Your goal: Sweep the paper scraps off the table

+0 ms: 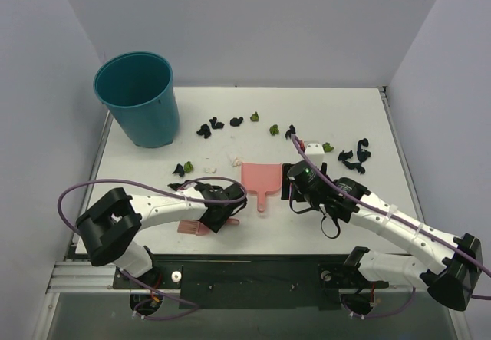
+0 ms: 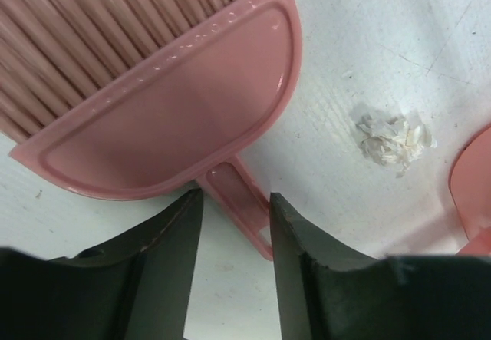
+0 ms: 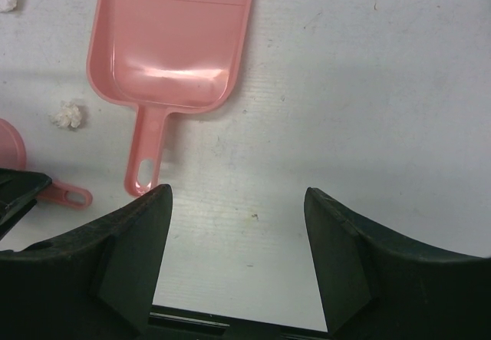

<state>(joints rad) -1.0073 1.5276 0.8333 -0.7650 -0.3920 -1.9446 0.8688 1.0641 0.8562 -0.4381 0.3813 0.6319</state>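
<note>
The paper scraps lie across the far half of the white table [image 1: 345,106]: black wads [image 1: 203,130] [image 1: 360,153], olive-green ones [image 1: 274,130] [image 1: 255,116] and whitish ones [image 1: 238,158]. One whitish scrap [image 2: 391,136] lies right of the pink brush [image 2: 165,106]. My left gripper [image 2: 234,198] is open and straddles the brush's handle [image 2: 238,198]; the handle touches the right finger. In the top view the left gripper [image 1: 232,212] is at the brush [image 1: 196,227]. My right gripper [image 3: 238,194] is open and empty, just right of the pink dustpan's handle [image 3: 146,156]. In the top view it [image 1: 294,196] hovers beside the dustpan [image 1: 261,175].
A teal bucket [image 1: 138,98] stands at the far left corner. A small white block [image 1: 314,150] sits on my right gripper. Whitish scraps [image 3: 69,114] lie left of the dustpan [image 3: 169,44]. The table's near edge [image 3: 230,317] is just below my right fingers. Pale walls enclose the table.
</note>
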